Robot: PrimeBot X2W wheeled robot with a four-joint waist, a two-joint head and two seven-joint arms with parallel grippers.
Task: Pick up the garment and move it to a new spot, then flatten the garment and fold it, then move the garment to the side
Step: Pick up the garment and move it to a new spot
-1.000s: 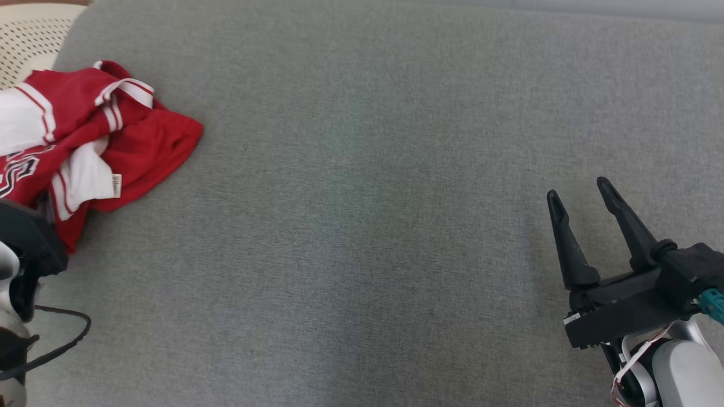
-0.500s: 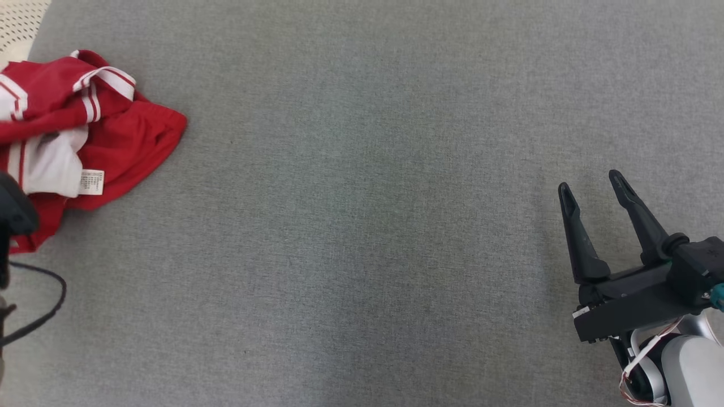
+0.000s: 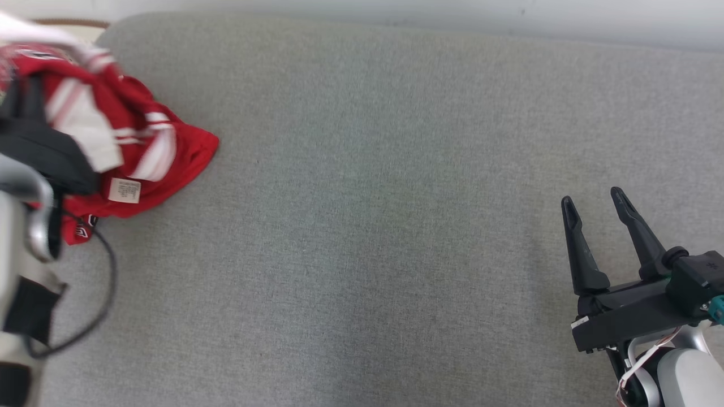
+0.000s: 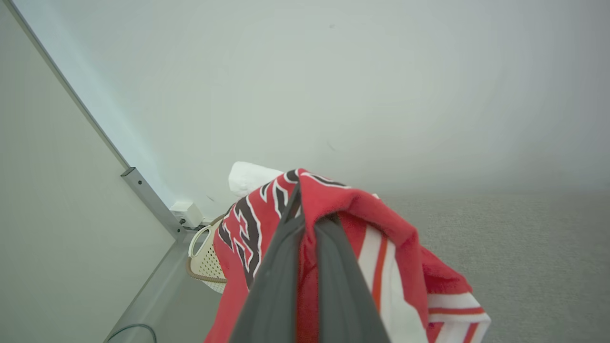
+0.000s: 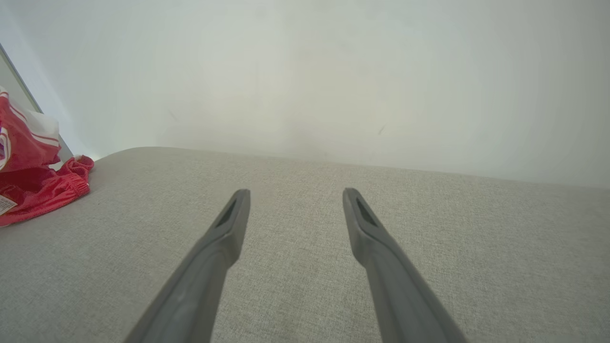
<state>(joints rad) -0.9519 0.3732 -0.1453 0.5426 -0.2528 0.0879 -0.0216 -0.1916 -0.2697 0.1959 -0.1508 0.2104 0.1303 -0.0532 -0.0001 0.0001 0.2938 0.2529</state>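
The garment point(image 3: 169, 152), a red and white jersey with dark lettering, is bunched at the far left of the grey cushioned surface point(image 3: 367, 237). Part of it is raised off the surface and part still rests there. My left gripper point(image 4: 307, 224) is shut on a fold of the garment point(image 4: 405, 247), and the cloth drapes over its fingertips and hangs down both sides. In the head view that arm's black gripper body point(image 3: 39, 150) sits against the cloth. My right gripper point(image 3: 591, 196) hovers open at the lower right, far from the garment point(image 5: 28, 190), with nothing between its fingers point(image 5: 224, 228).
A cream perforated basket point(image 4: 205, 255) stands beyond the surface's left end, by a wall corner with a metal strip point(image 4: 147, 197). A pale wall point(image 3: 396, 8) runs along the surface's far edge. A black cable point(image 3: 102, 271) loops from my left arm.
My left gripper went from open to shut on the garment and lifted part of it, and the cloth has changed shape. The head camera has shifted. My right gripper stays open.
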